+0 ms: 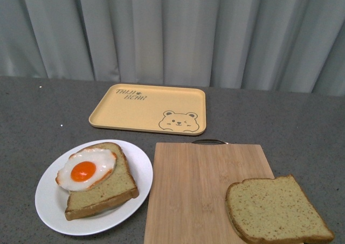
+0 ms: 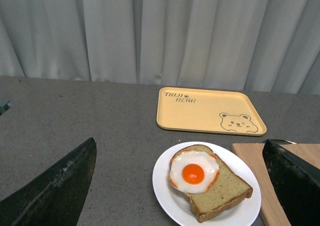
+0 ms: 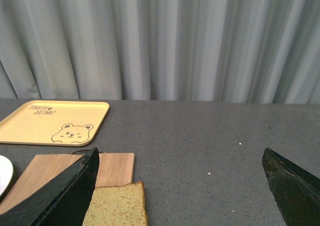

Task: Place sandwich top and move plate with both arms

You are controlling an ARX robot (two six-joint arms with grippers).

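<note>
The sandwich top (image 1: 276, 209), a plain speckled bread slice, lies on the near right corner of a wooden board (image 1: 199, 190). It also shows in the right wrist view (image 3: 117, 206), beside one finger. The white plate (image 1: 51, 203) sits at the near left and holds a like slice with a fried egg (image 1: 86, 170). In the left wrist view the plate (image 2: 167, 193) lies between the jaws of my left gripper (image 2: 182, 186), which is open and empty above it. My right gripper (image 3: 182, 186) is open and empty over bare table. Neither arm shows in the front view.
A yellow bear-printed tray (image 1: 148, 109) lies behind the board and plate; it also shows in the left wrist view (image 2: 207, 111) and the right wrist view (image 3: 50, 121). A grey curtain closes the far side. The table is dark grey.
</note>
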